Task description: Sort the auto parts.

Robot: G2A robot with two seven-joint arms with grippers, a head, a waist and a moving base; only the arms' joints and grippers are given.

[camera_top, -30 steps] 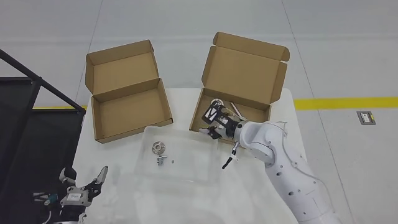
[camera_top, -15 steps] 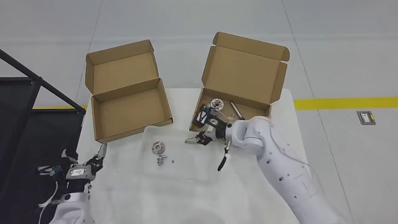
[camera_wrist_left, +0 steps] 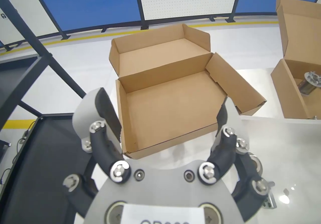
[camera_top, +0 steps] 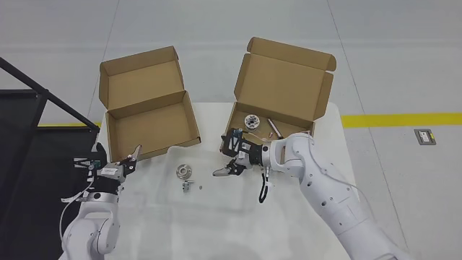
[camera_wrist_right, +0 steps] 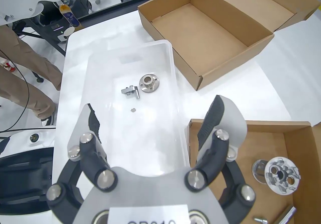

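The flange (camera_wrist_right: 149, 82) and the bracket (camera_wrist_right: 130, 91) lie just beside each other on the floor of the tray (camera_wrist_right: 165, 45), not yet sorted. The right gripper (camera_wrist_right: 154, 109) hangs over the tray's end nearest the filled box (camera_wrist_right: 298, 134), jaws wide apart and holding nothing. The left gripper (camera_wrist_left: 163, 99) is well apart from the tray on its left, also spread wide and empty, facing the empty box (camera_wrist_left: 170, 109).

The step in hand looks like a pick from the tray. It would go best with the right gripper centred over one part, fingers straddling the flange's raised hub or the bracket's flat sides, and coming straight down so that the neighbouring part isn't nudged across the slick floor.

In the top view the tray's walls are hard to make out. The right wrist view gives the rim clearly, plus a tiny chip (camera_wrist_right: 133, 109) near the bracket. The left wrist view shows the empty box's bare floor
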